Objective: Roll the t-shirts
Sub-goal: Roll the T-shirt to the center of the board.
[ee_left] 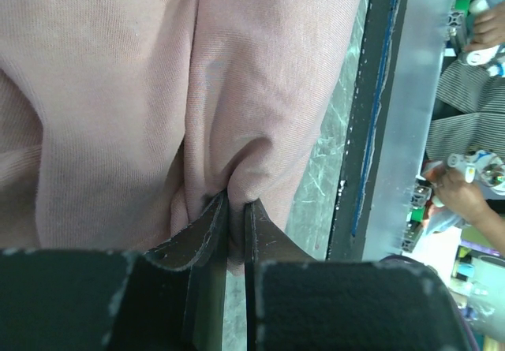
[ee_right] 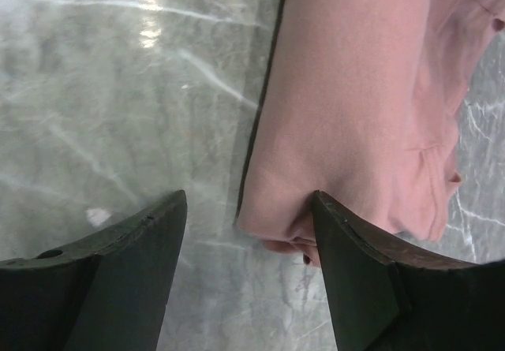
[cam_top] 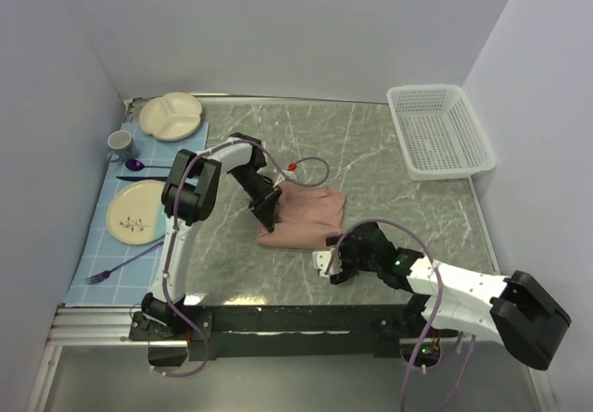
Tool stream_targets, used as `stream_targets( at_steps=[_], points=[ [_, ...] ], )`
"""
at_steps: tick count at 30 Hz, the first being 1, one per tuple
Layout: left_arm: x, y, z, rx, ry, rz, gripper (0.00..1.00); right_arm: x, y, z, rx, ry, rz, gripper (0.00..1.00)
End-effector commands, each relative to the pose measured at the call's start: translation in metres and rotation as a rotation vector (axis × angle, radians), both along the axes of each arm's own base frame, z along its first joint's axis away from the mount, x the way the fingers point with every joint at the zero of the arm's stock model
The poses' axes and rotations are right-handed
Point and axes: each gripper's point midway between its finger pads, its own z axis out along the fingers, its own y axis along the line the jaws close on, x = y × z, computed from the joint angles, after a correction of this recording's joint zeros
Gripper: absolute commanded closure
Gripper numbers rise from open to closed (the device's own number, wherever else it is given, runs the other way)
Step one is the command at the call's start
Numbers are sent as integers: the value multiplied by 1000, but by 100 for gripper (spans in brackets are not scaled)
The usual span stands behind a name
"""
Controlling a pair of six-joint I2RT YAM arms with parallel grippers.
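**A:** Where's the shirt?

**B:** The dusty-pink cotton t-shirt point(cam_top: 306, 213) is bunched into a rumpled, roughly rectangular heap mid-table. It lies on the grey-green marbled tabletop point(cam_top: 417, 199), btwn the two arms.

**A:** Left side?

**B:** The left gripper point(cam_top: 269, 205) is at the heap's left edge. On the wrist cam its black fingers point(ee_left: 207, 233) are nearly together w/ a fold of pink cloth pinched btwn them. So it's holding the shirt.

**A:** And the right?

**B:** The right gripper point(cam_top: 335, 264) is at the heap's near-right corner, low over the table. On the wrist cam the jaws stand wide apart. A corner of the shirt pokes in btwn them, right up against one finger point(ee_right: 355, 272). The other finger is over bare marble, apart from the cloth. Nothing's clamped.

**A:** Anything else around?

**B:** A white plastic lattice basket point(cam_top: 440, 134) sits far right, well apart from the shirt. Along the left edge there's a blue checked mat point(cam_top: 102, 213). On it are a cream divided plate point(cam_top: 171, 116), a small grey mug point(cam_top: 119, 142) and a round cream plate w/ pale-blue rim point(cam_top: 137, 231). Also a purple spoon point(cam_top: 135, 165), a dark knife point(cam_top: 139, 180) and a purple fork point(cam_top: 116, 268).
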Motion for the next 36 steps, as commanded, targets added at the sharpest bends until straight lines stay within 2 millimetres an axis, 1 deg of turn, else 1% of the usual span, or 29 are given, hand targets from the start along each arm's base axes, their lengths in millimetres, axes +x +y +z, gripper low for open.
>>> stream_targets(
  at_steps=[1,2,3,4,6,9,11,12,13,14,15,16,17,18,19,20,21,22,23,24,25,26,27,28,29,30,31,33,36],
  points=[
    [16,-6,-22,-39,-109,-58,90,8,-5,-8,-79,42,-47,27],
    [15,-5,-23,-36,-109,-61,90,7,-9,-18,-110,75,-61,30],
    [16,-5,-24,-36,-114,-64,90,7,-12,-22,-126,93,-77,30],
    [16,-4,-24,-35,-118,-65,90,9,-10,-21,-115,106,-98,31],
    [16,-3,-25,-31,-128,-66,90,13,-10,-20,-104,90,-114,35],
    [16,2,-23,-41,-129,-53,88,13,-11,-22,-102,109,-135,39],
    [16,7,-20,-54,-125,-28,87,11,-8,-22,-100,127,-120,53],
    [17,9,-19,-54,-124,-17,85,6,-10,-25,-113,149,-109,62],
    [22,12,-14,-65,-139,5,83,5,-8,-25,-113,162,-106,83],
    [24,14,-10,-68,-152,19,80,5,-8,-25,-116,170,-107,87],
    [28,16,-6,-63,-155,50,78,3,-10,-26,-127,182,-105,87],
    [30,19,7,-73,-194,72,76,4,-8,-25,-124,183,-103,87],
    [41,23,13,-89,-253,102,70,4,-7,-24,-120,183,-104,88],
    [47,25,21,-85,-288,135,66,5,-8,-25,-119,183,-108,88],
    [43,31,41,-97,-365,152,64,4,-8,-24,-116,184,-104,89],
    [57,33,46,-99,-502,155,60,2,-7,-25,-115,194,-101,89],
    [56,34,54,-99,-569,168,57,0,-9,-26,-122,209,-103,89],
    [37,39,68,-103,-651,169,55,0,-8,-26,-120,213,-102,90],
    [36,38,73,-105,-731,179,50,-1,-8,-26,-117,221,-98,89],
    [44,37,78,-100,-857,195,47,-2,-7,-26,-116,227,-100,89],
    [13,33,78,-121,-917,156,45,-2,-7,-26,-114,231,-101,90],
    [2,30,77,-132,-966,138,44,-3,-6,-26,-114,238,-95,90],
    [7,27,80,-130,-1073,151,44,-4,-6,-26,-113,246,-91,90],
    [-24,22,71,-156,-1110,110,43,-3,-6,-26,-113,248,-92,89],
    [-31,21,67,-158,-1153,108,42,-4,-6,-26,-112,253,-91,89],
    [-34,19,67,-172,-1207,110,41,-3,-5,-25,-110,261,-93,90],
    [-37,18,64,-181,-1300,111,41,-4,-6,-26,-113,273,-101,89],
    [-35,17,61,-187,-1384,111,41,-3,-5,-26,-112,287,-105,90],
    [-31,18,51,-162,-1427,95,42,-3,-5,-25,-106,294,-113,89]
  ],
)
